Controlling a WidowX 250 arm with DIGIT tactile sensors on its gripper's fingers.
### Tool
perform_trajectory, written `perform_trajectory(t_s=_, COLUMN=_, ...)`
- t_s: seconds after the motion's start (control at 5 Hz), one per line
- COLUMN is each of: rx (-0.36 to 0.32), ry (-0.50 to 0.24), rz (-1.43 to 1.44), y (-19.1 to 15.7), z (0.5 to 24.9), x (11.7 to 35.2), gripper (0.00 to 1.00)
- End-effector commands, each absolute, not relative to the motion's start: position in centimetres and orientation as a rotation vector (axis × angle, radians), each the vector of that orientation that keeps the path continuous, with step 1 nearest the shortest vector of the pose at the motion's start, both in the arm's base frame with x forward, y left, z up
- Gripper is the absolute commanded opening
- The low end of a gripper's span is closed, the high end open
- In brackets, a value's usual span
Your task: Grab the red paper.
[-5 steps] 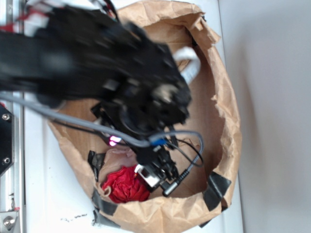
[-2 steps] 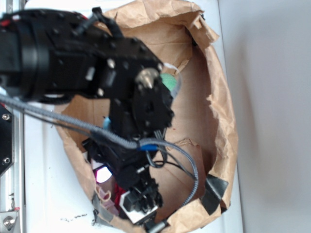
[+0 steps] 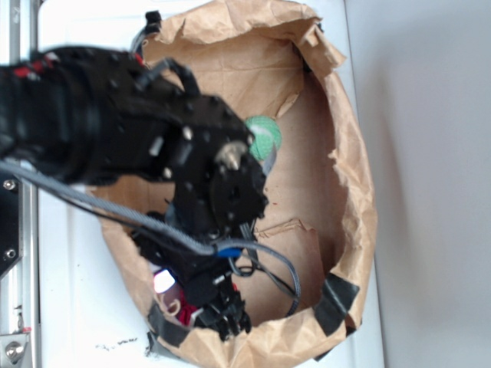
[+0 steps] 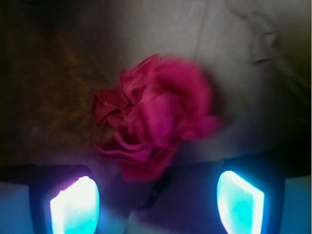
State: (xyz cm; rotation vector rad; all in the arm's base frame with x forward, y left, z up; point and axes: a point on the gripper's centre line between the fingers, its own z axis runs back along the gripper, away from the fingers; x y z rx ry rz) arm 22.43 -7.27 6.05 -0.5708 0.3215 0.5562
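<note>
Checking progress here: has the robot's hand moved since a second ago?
Yes. The hand has moved toward the brown paper bag's taped lower rim and now covers most of the red paper, with the fingers open.

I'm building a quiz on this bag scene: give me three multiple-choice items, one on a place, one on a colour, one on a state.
1. Where does the red paper lie?
A. inside the brown paper bag
B. on the white table outside it
C. on top of the arm

2. What colour is the ball?
A. blue
B. green
C. yellow

3. How does the gripper stand?
A. shut on the ball
B. shut on the bag's rim
C. open

A: brown bag floor surrounds the wad.
B: green beside the arm.
C: the wrist view shows both fingers apart.
</note>
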Motion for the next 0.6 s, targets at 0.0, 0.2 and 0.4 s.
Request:
perform_trajectory(t_s=0.0, rx=-0.552, ry=0.274, rz=0.53, y=-8.6, z=3.5, x=23.3, gripper=0.62)
perform_trajectory(t_s=0.2, rx=-0.543, ry=0.243, rz=0.553, y=-8.1, z=4.2, x=23.6, gripper=0.0)
perform_trajectory(t_s=0.4, rx=-0.541, ry=0.205, rz=0.57, y=-7.4, z=4.8, x=24.2, gripper=0.0)
